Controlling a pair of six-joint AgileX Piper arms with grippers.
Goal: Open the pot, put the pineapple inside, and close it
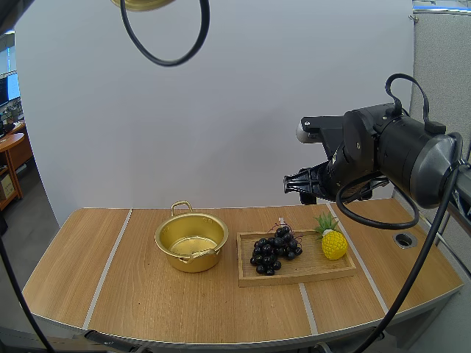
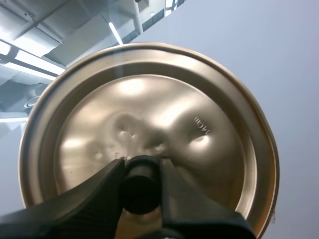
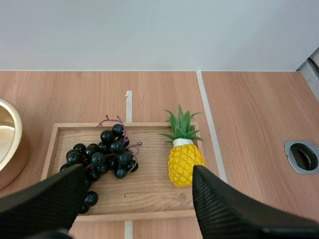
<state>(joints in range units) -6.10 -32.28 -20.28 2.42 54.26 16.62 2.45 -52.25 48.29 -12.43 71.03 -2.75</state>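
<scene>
The left gripper (image 2: 142,164) pinches the lid (image 2: 149,114); the right gripper (image 3: 139,172), fingers apart, should drop over the pineapple (image 3: 183,162) at 3 o'clock on the tray (image 3: 149,196), clear of grapes (image 3: 102,157)

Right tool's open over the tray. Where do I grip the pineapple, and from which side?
Take the pineapple by its yellow body, not the spiky leaves. It seems to lie on the wooden tray, crown toward the far rim, so bring the right tool down from above, fingers across the body's width. The grapes lie apart on its left, leaving room.
</scene>
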